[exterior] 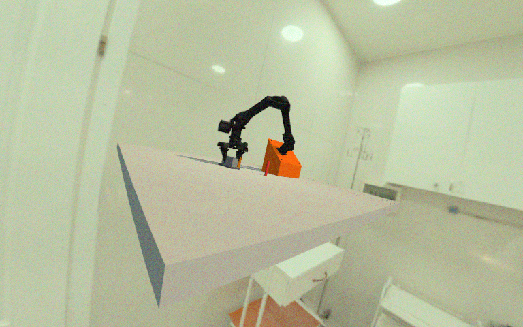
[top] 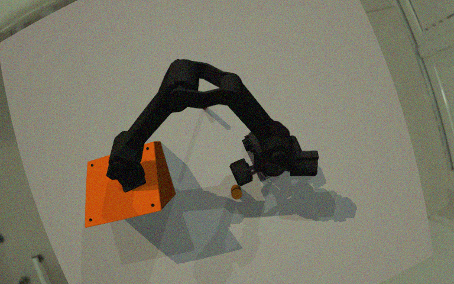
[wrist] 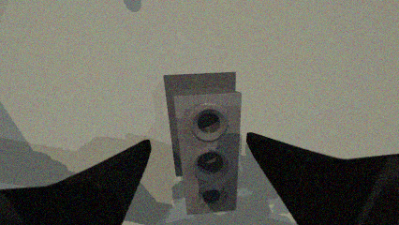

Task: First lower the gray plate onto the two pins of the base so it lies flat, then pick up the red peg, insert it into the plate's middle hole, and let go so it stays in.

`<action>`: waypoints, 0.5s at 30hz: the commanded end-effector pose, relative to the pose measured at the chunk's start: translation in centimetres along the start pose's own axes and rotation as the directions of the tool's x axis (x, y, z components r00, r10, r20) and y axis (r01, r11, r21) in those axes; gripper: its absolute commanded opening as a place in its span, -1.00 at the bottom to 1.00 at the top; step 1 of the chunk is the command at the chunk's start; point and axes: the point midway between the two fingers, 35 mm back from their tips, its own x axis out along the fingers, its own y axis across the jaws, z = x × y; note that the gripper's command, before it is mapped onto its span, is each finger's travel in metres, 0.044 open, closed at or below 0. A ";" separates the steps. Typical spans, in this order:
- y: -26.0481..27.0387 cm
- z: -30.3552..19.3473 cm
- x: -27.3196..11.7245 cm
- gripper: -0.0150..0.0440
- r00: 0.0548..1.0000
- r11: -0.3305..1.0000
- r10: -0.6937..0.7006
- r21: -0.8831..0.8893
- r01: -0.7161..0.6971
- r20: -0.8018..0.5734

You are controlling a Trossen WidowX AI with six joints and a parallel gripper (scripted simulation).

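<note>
My gripper (exterior: 231, 159) (wrist: 199, 141) is open, with one finger on each side of the gray plate (exterior: 231, 161) (wrist: 187, 141) and gaps between in the wrist view. The plate has three round holes in a row. The darker gray base (wrist: 201, 82) shows beyond its far end and left side. The plate is over the base, low at the table; I cannot tell whether it lies fully flat on both pins. The red peg (exterior: 267, 168) stands upright on the table, away from the gripper; its tip (top: 204, 107) barely shows beside the arm in the top view.
An orange cylinder (top: 236, 191) (exterior: 240, 162) stands close to the gripper and plate. The large orange block (top: 97, 190) (exterior: 289, 169) under the arm's foot is beyond the red peg in the exterior view. The table (top: 292, 52) (exterior: 235, 219) carries them all.
</note>
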 end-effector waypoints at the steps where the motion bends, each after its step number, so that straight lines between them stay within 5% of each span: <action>1: -0.8 -0.5 -5.0 1.00 1.000 1.000 -0.020 -0.007 0.020 -0.015; 5: -0.3 -0.2 -10.7 1.00 1.000 1.000 -0.018 -0.002 0.018 -0.011; 12: -0.1 -0.3 -11.0 1.00 1.000 1.000 -0.018 0.012 0.018 -0.011; 15: 0.0 1.4 -11.2 1.00 1.000 0.978 -0.017 0.206 0.020 -0.014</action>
